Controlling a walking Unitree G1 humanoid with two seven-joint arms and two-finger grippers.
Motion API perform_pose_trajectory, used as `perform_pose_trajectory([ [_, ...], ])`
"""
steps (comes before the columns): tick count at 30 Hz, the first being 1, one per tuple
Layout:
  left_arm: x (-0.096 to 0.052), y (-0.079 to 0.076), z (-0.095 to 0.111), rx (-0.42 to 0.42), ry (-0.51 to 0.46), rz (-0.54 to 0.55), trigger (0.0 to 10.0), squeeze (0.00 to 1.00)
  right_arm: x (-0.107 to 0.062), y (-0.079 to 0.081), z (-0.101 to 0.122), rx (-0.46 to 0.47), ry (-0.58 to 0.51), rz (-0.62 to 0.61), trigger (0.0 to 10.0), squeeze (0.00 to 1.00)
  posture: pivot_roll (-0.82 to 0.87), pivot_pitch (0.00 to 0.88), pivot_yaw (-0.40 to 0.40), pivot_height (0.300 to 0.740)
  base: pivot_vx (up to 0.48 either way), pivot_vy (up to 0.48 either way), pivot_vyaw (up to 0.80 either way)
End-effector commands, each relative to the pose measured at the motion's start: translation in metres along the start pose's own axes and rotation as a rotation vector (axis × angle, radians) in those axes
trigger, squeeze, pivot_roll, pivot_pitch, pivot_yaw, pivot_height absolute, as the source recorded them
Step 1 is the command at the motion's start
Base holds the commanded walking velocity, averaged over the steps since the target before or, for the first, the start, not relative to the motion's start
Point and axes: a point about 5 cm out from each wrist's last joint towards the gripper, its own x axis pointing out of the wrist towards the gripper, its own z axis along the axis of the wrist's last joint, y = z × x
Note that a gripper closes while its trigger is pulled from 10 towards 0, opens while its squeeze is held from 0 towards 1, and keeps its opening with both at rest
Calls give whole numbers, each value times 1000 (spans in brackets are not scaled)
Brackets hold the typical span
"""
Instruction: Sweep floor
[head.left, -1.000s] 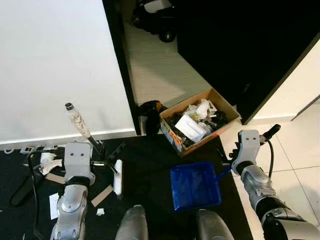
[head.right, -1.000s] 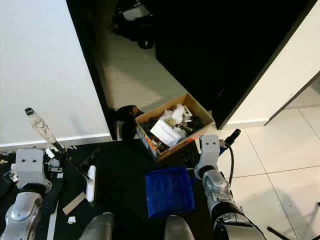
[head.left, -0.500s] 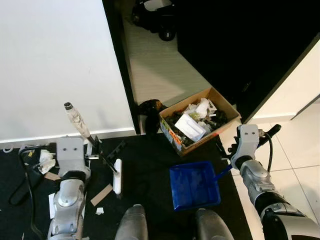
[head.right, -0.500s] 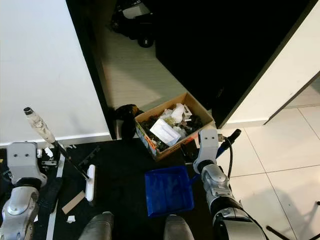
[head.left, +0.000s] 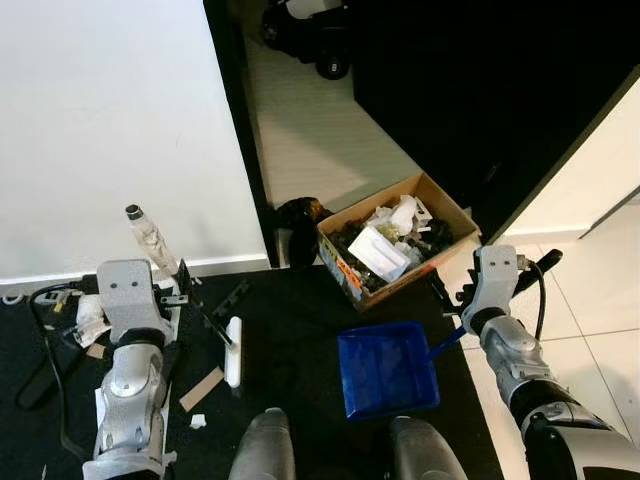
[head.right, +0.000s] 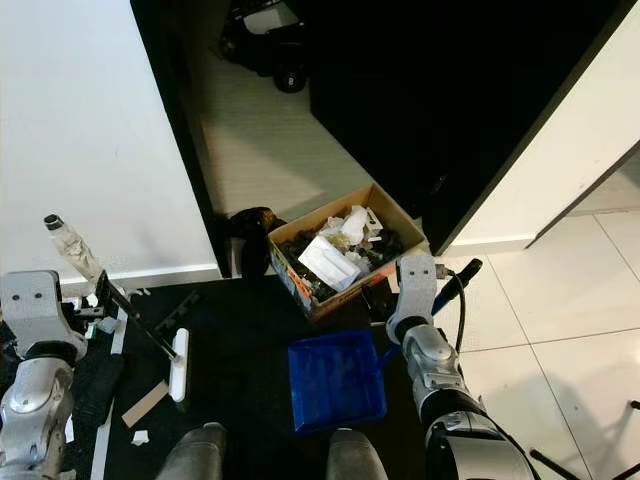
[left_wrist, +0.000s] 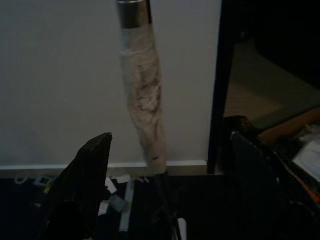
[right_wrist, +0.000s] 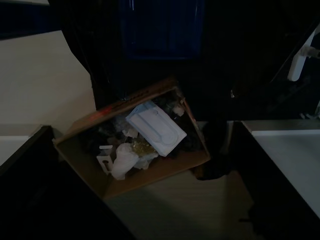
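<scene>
Blue plastic marks our dustpan (head.left: 388, 370), lying on the black mat (head.left: 300, 330) just below the cardboard box (head.left: 396, 240) of rubbish; our right tool (head.left: 452, 300) sits at its handle, though we cannot tell whether it grips. Our left tool (left_wrist: 165, 200) stands wide around the broom (head.left: 185, 290), whose white head rests on the mat near paper scraps (head.left: 200, 422).

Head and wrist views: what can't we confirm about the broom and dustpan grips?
- Left gripper: fingers wide in the left wrist view; contact with the broom handle unclear.
- Right gripper: fingers wide in the right wrist view; hold on the dustpan unconfirmed.
- Cardboard box: contents visible, white and dark rubbish.
</scene>
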Motion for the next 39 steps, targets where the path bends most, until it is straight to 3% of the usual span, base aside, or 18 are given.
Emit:
perform_pose_trajectory([
  [1, 0, 3, -4, 6, 27, 0, 10000, 0, -1, -2, -2, -11, 20, -4, 10000, 0, 19, 63, -59, 740, 0, 0, 0],
  [22, 16, 16, 3, 12, -1, 24, 10000, 0, 3, -2, 4, -21, 20, 6, 10000, 0, 17, 67, -79, 740, 0, 0, 0],
  [39, 40, 23, 11, 24, -16, 22, 10000, 0, 7, 0, 9, -22, 15, 8, 10000, 0, 5, 78, -85, 740, 0, 0, 0],
])
